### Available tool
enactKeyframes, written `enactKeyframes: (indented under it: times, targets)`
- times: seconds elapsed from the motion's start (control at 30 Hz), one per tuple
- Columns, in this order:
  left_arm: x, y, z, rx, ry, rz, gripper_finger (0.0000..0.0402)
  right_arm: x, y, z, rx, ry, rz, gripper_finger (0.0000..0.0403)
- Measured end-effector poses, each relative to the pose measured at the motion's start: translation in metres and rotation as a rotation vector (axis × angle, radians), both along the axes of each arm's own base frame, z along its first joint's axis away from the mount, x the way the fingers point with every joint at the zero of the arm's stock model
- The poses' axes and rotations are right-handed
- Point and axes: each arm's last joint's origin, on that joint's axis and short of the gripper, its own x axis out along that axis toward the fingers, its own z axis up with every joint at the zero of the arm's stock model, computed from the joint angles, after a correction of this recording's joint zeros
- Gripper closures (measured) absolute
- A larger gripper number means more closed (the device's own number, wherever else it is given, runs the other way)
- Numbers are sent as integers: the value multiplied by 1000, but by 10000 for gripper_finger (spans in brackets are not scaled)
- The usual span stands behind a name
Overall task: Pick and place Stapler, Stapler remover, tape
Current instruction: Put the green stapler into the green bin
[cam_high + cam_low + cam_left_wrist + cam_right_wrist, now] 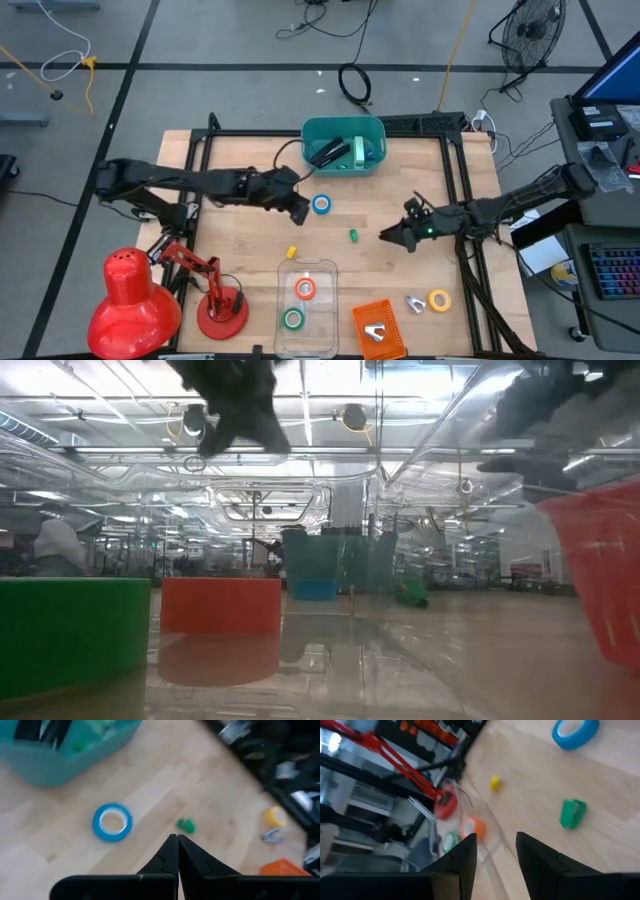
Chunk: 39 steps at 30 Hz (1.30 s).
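The blue tape roll [321, 204] lies flat on the wooden table [250, 240], and my left gripper [300, 212] hovers shut just left of it [112, 821]. My right gripper [385, 237] hangs open and holds nothing right of centre, near a small green bit [572, 813]. The orange roll [306, 289] and green roll [292, 319] lie in a clear tray [325, 268] near the front edge. The yellow roll [439, 299] lies at the front right beside a small metal stapler remover [414, 302]. A black stapler [328, 152] rests inside the teal bin [372, 130].
A red desk lamp [135, 300] stands at the front left. An orange basket [378, 325] sits at the front edge. A small yellow bit [291, 252] lies mid-table. A black frame [455, 180] runs along the table's sides.
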Motion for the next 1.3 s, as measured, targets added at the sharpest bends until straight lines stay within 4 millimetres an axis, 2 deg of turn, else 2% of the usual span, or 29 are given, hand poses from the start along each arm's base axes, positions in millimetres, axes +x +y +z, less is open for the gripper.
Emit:
enactKeyframes:
  times: [0.17, 0.23, 0.37, 0.53, 0.67, 0.8, 1.07, 1.3]
  targets:
    - [13, 18, -27, -42, 115, 35, 399, 3, -3, 5, 13, -56, -18, 273]
    - [19, 23, -31, -20, 127, 20, 388, 3, -3, 7, 15, -77, -21, 273]
    - [22, 32, -31, 0, 157, 19, 336, 4, -4, 8, 16, -88, -33, 273]
    - [17, 46, -31, 20, 208, 71, 263, 4, -4, 11, 21, -114, -49, 273]
    - [11, 56, -34, -29, 250, 115, 230, 5, -4, 12, 17, -132, -71, 273]
    - [10, 53, -35, -39, 267, 100, 227, 5, -4, 13, 16, -139, -72, 273]
    - [14, 33, -35, -8, 265, 37, 252, 5, -4, 13, 8, -139, -52, 273]
    - [15, 19, -35, 1, 264, 15, 261, 1, 10, 11, 44, -110, 185, 275]
